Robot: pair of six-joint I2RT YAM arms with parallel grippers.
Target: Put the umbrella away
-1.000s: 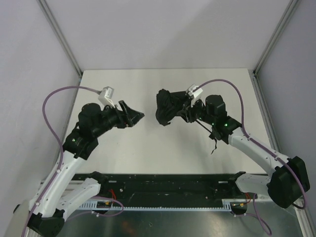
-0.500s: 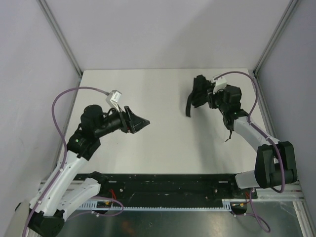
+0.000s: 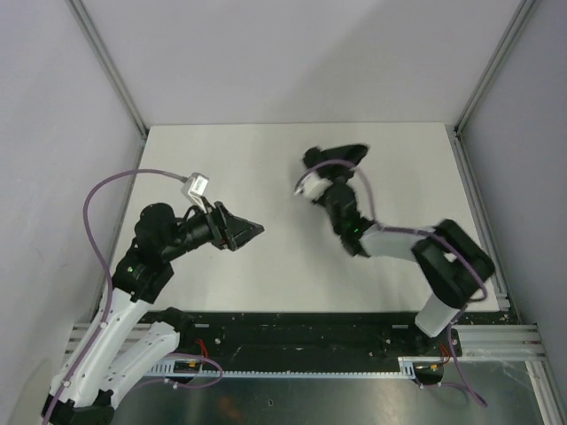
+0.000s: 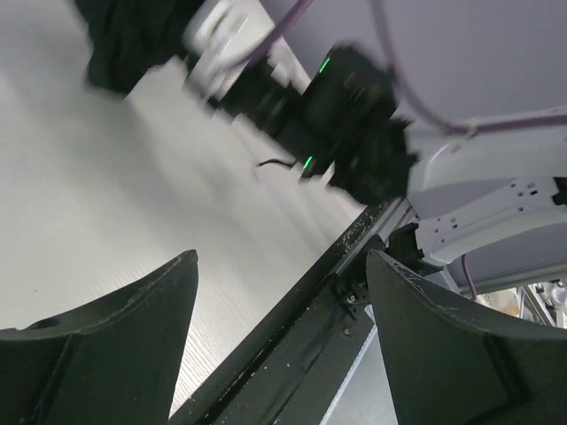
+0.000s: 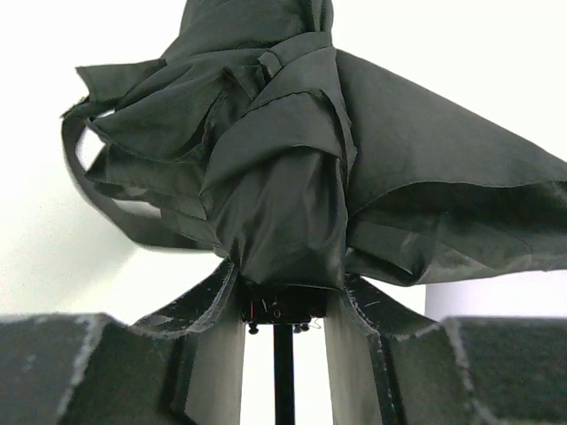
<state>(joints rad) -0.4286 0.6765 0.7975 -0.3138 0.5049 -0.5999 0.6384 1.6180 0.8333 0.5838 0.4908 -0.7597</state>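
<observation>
The umbrella (image 5: 292, 150) is a bundle of loosely folded black fabric, and its slim shaft (image 5: 283, 376) runs down between my right fingers. My right gripper (image 5: 283, 297) is shut on the umbrella's base just under the canopy. In the top view the umbrella (image 3: 338, 154) is a motion-blurred black shape above the table's middle right, with my right gripper (image 3: 328, 173) under it. My left gripper (image 3: 251, 230) is open and empty at the centre left, pointing towards the right arm. In the left wrist view the left gripper (image 4: 279, 341) shows wide-apart fingers, and the umbrella (image 4: 124, 40) is blurred at the upper left.
The white table (image 3: 239, 159) is bounded by grey walls and metal corner posts (image 3: 111, 71). A black rail (image 3: 292, 332) runs along the near edge between the arm bases. The right arm's elbow (image 3: 452, 257) folds over the table's right side.
My right arm has swung the umbrella from the centre a little to the right, then back towards the centre, folding its elbow over. My left gripper has only shifted slightly.
</observation>
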